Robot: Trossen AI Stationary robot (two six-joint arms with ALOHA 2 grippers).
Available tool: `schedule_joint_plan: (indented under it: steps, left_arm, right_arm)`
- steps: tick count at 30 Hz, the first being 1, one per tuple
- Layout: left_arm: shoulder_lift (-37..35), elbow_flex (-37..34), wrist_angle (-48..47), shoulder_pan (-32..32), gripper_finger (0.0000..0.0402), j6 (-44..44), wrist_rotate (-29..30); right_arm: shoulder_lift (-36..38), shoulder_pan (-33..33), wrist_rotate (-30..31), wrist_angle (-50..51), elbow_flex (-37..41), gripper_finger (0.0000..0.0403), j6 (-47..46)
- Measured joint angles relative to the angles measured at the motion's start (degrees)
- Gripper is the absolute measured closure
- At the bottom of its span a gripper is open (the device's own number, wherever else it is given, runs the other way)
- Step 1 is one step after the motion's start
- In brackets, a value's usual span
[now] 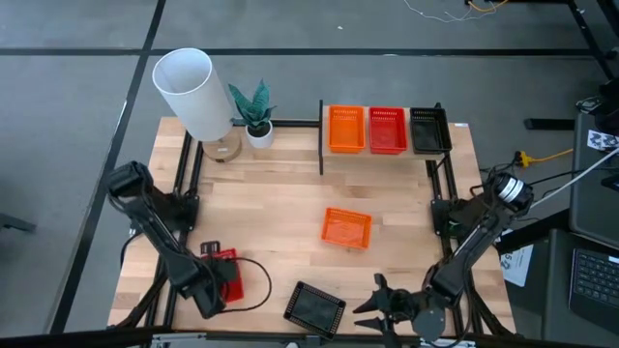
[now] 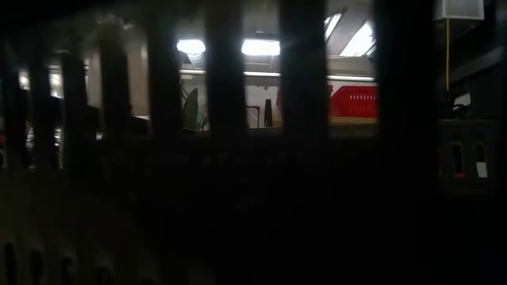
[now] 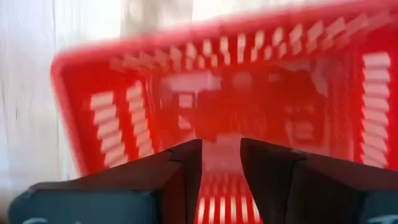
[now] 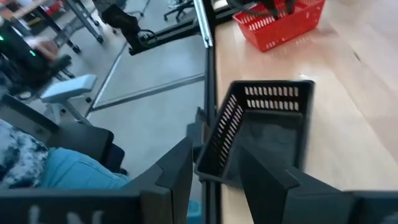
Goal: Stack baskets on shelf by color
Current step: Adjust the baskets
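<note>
On the shelf (image 1: pixel 458 128) at the far side, an orange basket (image 1: pixel 346 129), a red one (image 1: pixel 387 130) and a black one (image 1: pixel 429 130) stand side by side. Another orange basket (image 1: pixel 346 228) rests on its bottom at mid-table. My left gripper (image 1: pixel 215 290) points down over a red basket (image 1: pixel 222 271) near the front left; its fingers (image 3: pixel 180 168) stand a narrow gap apart above the basket's inside (image 3: pixel 217 93). My right gripper (image 1: pixel 368 307) lies almost level, open, facing a black basket (image 1: pixel 314 307) at the front edge. That basket's near corner (image 4: pixel 211 165) shows between the fingers, apart from them.
A white cylinder (image 1: pixel 189 92) and a potted plant (image 1: pixel 256 116) stand at the far left. A black cable (image 1: pixel 256 290) loops beside the red basket. Dark mesh bars fill the low view; a red basket (image 2: pixel 352 101) shows through them. A person's leg (image 4: pixel 68 177) shows beyond the table's near edge.
</note>
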State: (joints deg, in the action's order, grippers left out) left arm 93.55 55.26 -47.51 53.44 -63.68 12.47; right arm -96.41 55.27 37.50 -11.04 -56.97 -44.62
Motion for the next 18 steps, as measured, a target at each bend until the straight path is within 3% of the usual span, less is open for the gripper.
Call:
schedule_joint_plan:
  steps: [5, 13, 15, 18]
  left_arm:
    - [3.1, 0.0, 12.0, -5.1, 0.0299, 11.2, 8.8]
    - [3.4, 0.0, 40.0, -24.5, 0.0299, 46.7, 25.0]
    - [2.7, 0.0, 44.7, -28.8, 0.0299, 51.5, 25.8]
    - [0.3, 0.0, 45.3, -31.7, 0.0299, 52.4, 17.0]
  right_arm:
    - [-0.6, 0.0, 0.0, -1.9, 0.0, 0.0276, 0.1]
    - [-0.6, -0.3, 3.9, -2.1, 0.0, 0.0276, 1.4]
    - [-0.6, -0.3, 4.9, -2.1, 0.0, 0.0276, 1.4]
    - [-0.6, -0.3, 4.9, -2.1, 0.0, 0.0276, 1.3]
